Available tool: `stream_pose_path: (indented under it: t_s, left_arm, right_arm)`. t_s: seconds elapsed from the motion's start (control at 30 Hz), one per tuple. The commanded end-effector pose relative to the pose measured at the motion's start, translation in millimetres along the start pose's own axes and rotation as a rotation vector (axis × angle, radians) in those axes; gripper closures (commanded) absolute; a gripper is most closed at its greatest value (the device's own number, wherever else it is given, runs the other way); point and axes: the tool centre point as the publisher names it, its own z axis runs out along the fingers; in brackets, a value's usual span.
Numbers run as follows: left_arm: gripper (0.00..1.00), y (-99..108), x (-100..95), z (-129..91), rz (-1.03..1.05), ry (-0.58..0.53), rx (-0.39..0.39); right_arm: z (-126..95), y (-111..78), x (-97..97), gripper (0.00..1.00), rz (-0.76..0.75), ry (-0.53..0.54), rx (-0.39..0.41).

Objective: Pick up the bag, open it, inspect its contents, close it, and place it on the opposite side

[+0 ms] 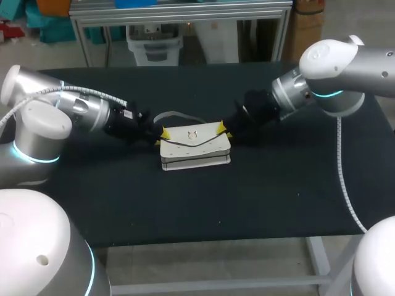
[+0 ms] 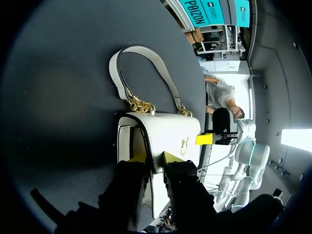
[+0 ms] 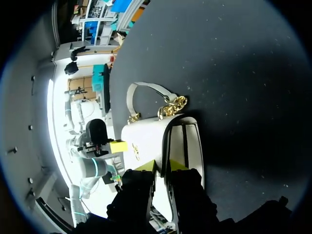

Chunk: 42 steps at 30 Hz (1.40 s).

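A white handbag [image 1: 194, 147] lies flat in the middle of the black table [image 1: 185, 203], with its strap [image 1: 176, 115] curled behind it. My left gripper [image 1: 163, 133] is at the bag's left end. In the left wrist view this gripper [image 2: 155, 158] pinches the edge of the flap [image 2: 168, 134], one yellow tip under it and one on top. My right gripper [image 1: 223, 129] is at the bag's right end. In the right wrist view it [image 3: 162, 165] holds the flap's [image 3: 146, 139] other edge the same way. Gold chain links [image 2: 141, 105] join strap and bag.
Bare black tabletop surrounds the bag on all sides. The table's front edge [image 1: 203, 242] runs below the bag, and its back edge lies well behind the strap. No other objects stand on the table.
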Motion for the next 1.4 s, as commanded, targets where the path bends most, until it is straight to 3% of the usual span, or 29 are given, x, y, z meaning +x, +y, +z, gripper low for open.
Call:
stream_pose_path:
  t_s: [0.03,0.17,0.2,0.27,0.33,0.4,0.47,0.53,0.63,0.77,0.83,0.9,1.03,1.13,1.17,1.2,1.4]
  left_arm:
    - [1.0,-1.1,3.5,8.0,0.012,0.008,-0.014]
    - [1.0,1.6,2.7,5.2,0.019,-0.001,-0.013]
    - [0.67,2.0,2.2,4.0,0.019,0.0,-0.012]
    - [0.27,3.1,1.5,1.2,0.018,-0.004,0.0]
    - [0.2,3.8,1.3,-1.5,0.02,-0.001,0.004]
    - [0.22,3.9,1.6,-3.2,0.022,0.001,0.009]
    - [0.3,4.7,3.3,-4.3,0.026,0.004,0.012]
    - [0.52,5.3,5.2,-5.5,0.034,0.008,0.012]
    - [0.56,5.9,6.8,-6.0,0.039,0.008,0.013]
    - [0.61,4.9,7.0,-4.3,0.039,0.007,0.009]
    - [0.61,3.4,5.8,-2.7,0.033,0.005,0.004]
    - [0.63,2.2,4.8,-1.1,0.028,0.004,0.001]
    - [0.62,0.5,3.5,1.5,0.022,0.0,-0.008]
    - [0.65,-0.6,3.2,4.0,0.019,-0.002,-0.019]
    - [0.9,-1.0,3.1,4.6,0.019,0.0,-0.021]
    - [1.0,-1.3,3.1,5.2,0.019,0.0,-0.023]
    - [1.0,-0.3,4.2,5.6,0.028,0.015,-0.035]
  right_arm:
    - [7.9,4.5,5.5,1.0,-0.026,0.001,-0.003]
    - [8.1,4.6,5.2,1.0,-0.034,-0.001,0.004]
    - [7.7,4.4,4.2,0.95,-0.033,-0.001,0.005]
    - [4.6,3.8,0.0,0.0,-0.025,0.001,0.0]
    - [1.6,3.9,-2.9,0.0,-0.017,0.006,-0.006]
    - [-0.7,4.1,-3.8,0.0,-0.013,0.007,-0.015]
    - [-2.6,4.1,-3.0,0.0,-0.012,0.01,-0.02]
    - [-5.1,4.6,-1.0,0.0,-0.012,0.015,-0.027]
    - [-7.3,5.3,0.8,0.0,-0.012,0.02,-0.035]
    - [-6.3,7.5,2.1,0.29,-0.008,0.027,-0.035]
    - [-4.1,9.2,1.7,0.51,-0.003,0.028,-0.03]
    - [-2.0,10.4,1.5,0.61,-0.001,0.029,-0.026]
    - [0.6,12.8,1.1,0.7,0.005,0.033,-0.025]
    - [4.2,14.6,1.2,0.9,0.012,0.03,-0.022]
    - [5.8,14.7,1.5,1.0,0.012,0.025,-0.017]
    - [6.7,14.6,1.8,1.0,0.009,0.022,-0.018]
    - [7.5,10.7,6.0,1.0,-0.039,-0.003,-0.06]
